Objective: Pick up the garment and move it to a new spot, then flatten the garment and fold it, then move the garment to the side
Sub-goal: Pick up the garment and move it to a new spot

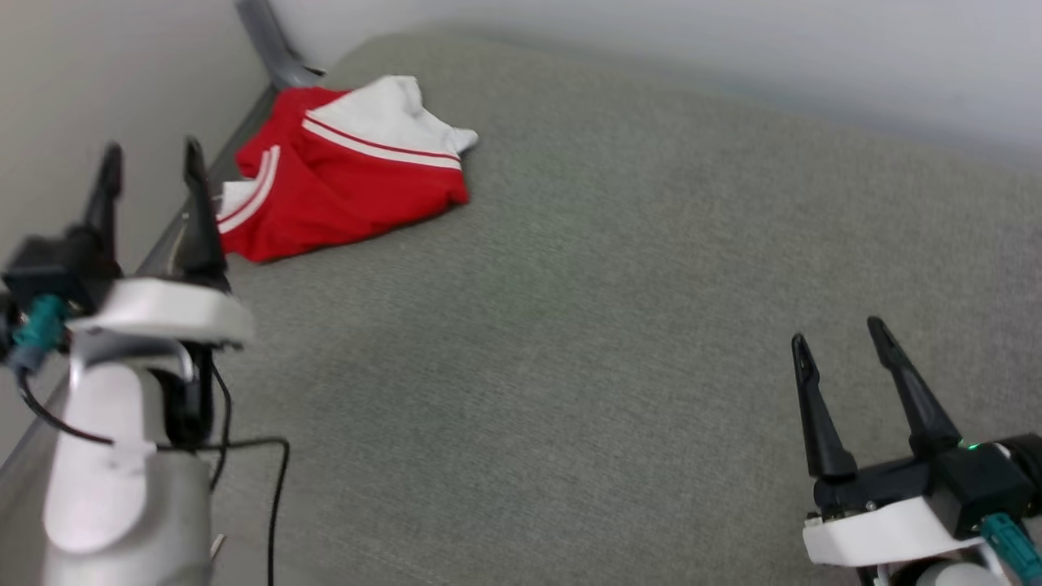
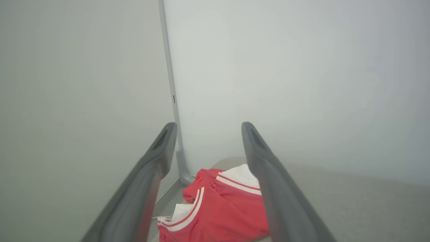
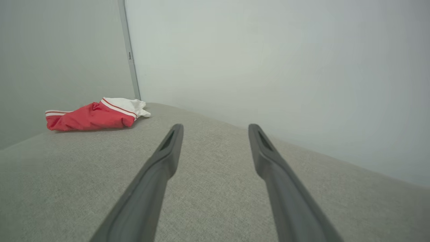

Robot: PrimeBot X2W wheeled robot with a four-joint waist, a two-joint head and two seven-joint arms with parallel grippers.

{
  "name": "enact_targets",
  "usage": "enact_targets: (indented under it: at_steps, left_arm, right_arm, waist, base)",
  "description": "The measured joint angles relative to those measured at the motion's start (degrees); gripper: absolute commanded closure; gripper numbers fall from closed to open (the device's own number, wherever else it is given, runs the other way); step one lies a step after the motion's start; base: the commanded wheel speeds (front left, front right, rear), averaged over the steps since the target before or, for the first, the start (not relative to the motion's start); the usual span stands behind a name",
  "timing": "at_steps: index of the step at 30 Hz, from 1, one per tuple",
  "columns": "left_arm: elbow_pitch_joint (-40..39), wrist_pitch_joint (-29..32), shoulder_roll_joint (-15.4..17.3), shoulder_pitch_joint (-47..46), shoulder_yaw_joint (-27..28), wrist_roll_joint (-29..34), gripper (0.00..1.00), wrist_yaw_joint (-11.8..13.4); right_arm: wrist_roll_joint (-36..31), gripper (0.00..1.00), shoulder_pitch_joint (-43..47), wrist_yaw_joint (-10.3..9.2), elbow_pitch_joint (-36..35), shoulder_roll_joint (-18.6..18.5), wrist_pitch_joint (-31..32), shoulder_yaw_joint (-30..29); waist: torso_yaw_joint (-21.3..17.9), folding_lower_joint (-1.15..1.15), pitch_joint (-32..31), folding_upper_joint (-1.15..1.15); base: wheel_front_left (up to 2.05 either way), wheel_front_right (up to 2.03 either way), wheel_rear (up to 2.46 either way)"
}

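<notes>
Most grey surface (image 1: 570,366) lies open; the garment (image 1: 342,179) hugs its far-left edge.

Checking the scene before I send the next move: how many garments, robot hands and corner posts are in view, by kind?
garment: 1
Hands: 2, the left hand and the right hand, both open
grey corner post: 1
Total: 4
</notes>
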Motion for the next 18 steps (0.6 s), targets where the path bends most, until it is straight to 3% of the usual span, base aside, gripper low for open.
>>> enact_targets:
  at_steps: [11,15,18]
  left_arm:
    - [12.85,0.64,8.16,-19.59,-3.32,-3.16,0.0,-2.36]
    - [18.12,5.95,12.0,-25.22,-9.34,-7.21,0.0,-2.44]
    - [22.36,15.59,14.71,-28.31,-14.47,-12.59,0.0,-2.48]
  right_arm:
    - [-1.58,0.0,-4.53,0.0,-4.83,-1.68,0.0,-0.45]
    - [-1.94,0.0,-5.55,0.0,-6.38,-2.21,0.0,-0.75]
    - [-2.12,0.0,-6.2,0.0,-7.31,-2.49,0.0,-0.85]
  waist:
    - [-5.39,0.01,9.31,0.0]
    - [-6.8,0.0,11.68,0.0]
    - [-7.8,0.0,13.11,0.0]
  base:
    - [0.0,0.0,0.0]
    - [0.0,0.0,0.0]
    - [0.0,0.0,0.0]
